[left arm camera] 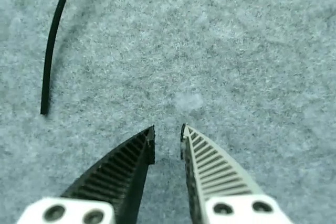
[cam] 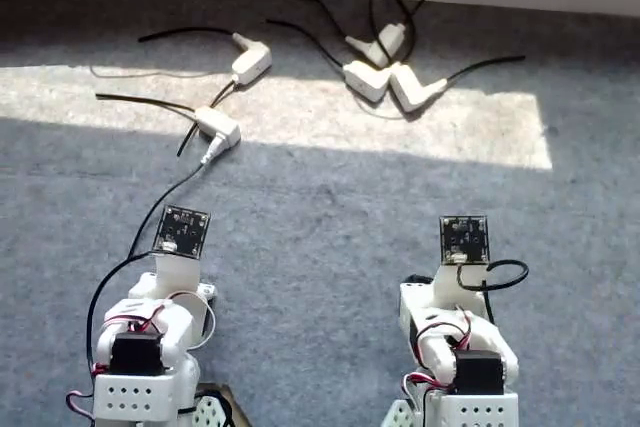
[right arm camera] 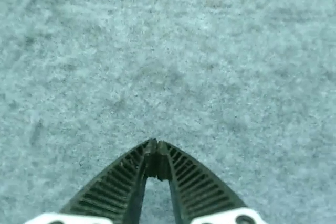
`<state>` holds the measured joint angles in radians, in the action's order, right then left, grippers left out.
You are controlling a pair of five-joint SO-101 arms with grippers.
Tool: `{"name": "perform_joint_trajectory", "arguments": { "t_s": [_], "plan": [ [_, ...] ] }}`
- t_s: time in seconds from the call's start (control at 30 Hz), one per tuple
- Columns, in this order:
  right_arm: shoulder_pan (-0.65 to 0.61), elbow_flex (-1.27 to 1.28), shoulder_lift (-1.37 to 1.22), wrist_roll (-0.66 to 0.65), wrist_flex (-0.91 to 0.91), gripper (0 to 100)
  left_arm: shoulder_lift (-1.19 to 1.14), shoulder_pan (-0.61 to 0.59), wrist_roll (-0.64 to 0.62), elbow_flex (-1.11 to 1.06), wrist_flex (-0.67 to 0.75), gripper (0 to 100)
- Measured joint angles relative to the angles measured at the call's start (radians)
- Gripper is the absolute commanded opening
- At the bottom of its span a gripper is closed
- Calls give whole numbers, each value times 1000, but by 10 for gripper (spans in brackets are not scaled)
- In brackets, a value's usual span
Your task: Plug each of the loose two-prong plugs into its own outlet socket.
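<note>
Left gripper (left arm camera: 168, 129): tips a narrow gap apart, nothing between them, low over grey carpet (left arm camera: 236, 51). Black cable (left arm camera: 50, 61) lies nearby on the carpet.
Right gripper (right arm camera: 156, 144): tips pressed together, holding nothing, over the same carpet.
High view: two white connectors (cam: 250, 62) (cam: 218, 127) well ahead of the left arm (cam: 150, 347), apart from each other. Cluster of three white connectors (cam: 366, 78) farther right, touching, near the wall. Plug or socket: cannot tell
</note>
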<state>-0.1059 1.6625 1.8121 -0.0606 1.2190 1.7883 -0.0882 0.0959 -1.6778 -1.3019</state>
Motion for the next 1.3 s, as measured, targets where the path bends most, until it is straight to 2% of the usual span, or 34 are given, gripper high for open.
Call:
{"name": "perform_joint_trajectory", "arguments": {
  "t_s": [1.3],
  "plan": [
    [6, 0, 0, -15, 18, 7, 0, -2, 6, -3, 0, 98]
  ]
}}
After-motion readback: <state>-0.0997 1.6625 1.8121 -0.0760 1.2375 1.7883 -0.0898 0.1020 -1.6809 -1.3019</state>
